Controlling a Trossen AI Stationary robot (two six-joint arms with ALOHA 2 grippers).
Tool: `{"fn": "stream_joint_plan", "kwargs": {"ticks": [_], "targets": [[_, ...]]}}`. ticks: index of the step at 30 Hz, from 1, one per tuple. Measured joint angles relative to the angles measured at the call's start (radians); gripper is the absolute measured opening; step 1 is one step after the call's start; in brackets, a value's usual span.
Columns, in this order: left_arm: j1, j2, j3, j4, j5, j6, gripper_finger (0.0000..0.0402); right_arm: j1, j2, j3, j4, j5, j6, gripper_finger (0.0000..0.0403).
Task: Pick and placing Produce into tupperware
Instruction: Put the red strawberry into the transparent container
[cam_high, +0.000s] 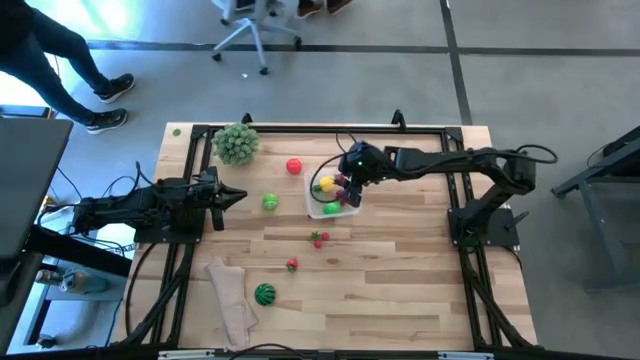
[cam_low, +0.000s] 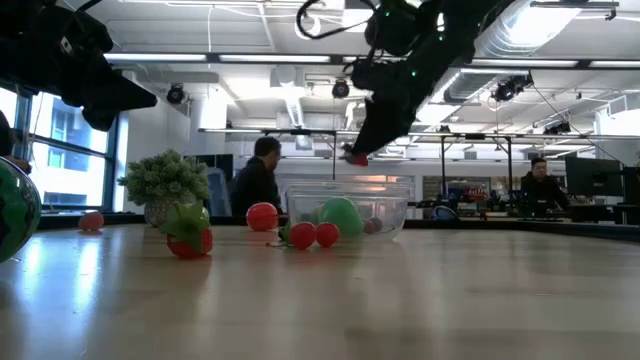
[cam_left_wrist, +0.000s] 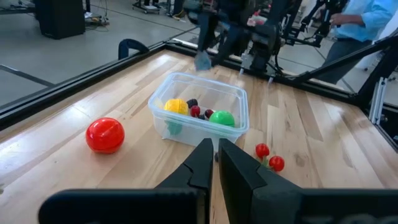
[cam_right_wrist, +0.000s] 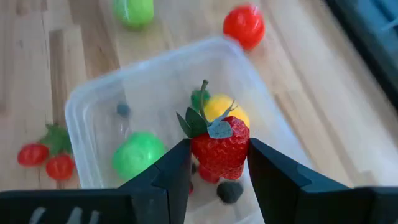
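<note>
Above the tupperware (cam_right_wrist: 93, 106), your right gripper (cam_right_wrist: 214, 163) clamps a strawberry (cam_right_wrist: 219, 147). Your left gripper (cam_left_wrist: 214, 163), pinched closed, waits by the tabletop's left edge.

Two black jointed arms (cam_high: 470, 160), looping black cables, blocky black fingers (cam_right_wrist: 161, 180)

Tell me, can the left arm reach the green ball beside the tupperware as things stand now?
Probably yes. The green ball lies on bare wood just ahead of the shut left gripper, nothing between them; the right gripper is over the tupperware.
</note>
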Motion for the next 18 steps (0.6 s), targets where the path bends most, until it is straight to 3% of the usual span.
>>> {"fn": "stream_joint_plan", "kwargs": {"ticks": [8,18], "targets": [[0.0,0.0,0.0,0.0,0.0,0.0,0.0017,0.019,0.126,-0.002,0.022,-0.008,-0.012,0.0139],[0.0,0.0,0.0,0.0,0.0,0.0,0.0017,0.019,0.15,-0.001,0.017,-0.011,-0.002,0.0139]]}}
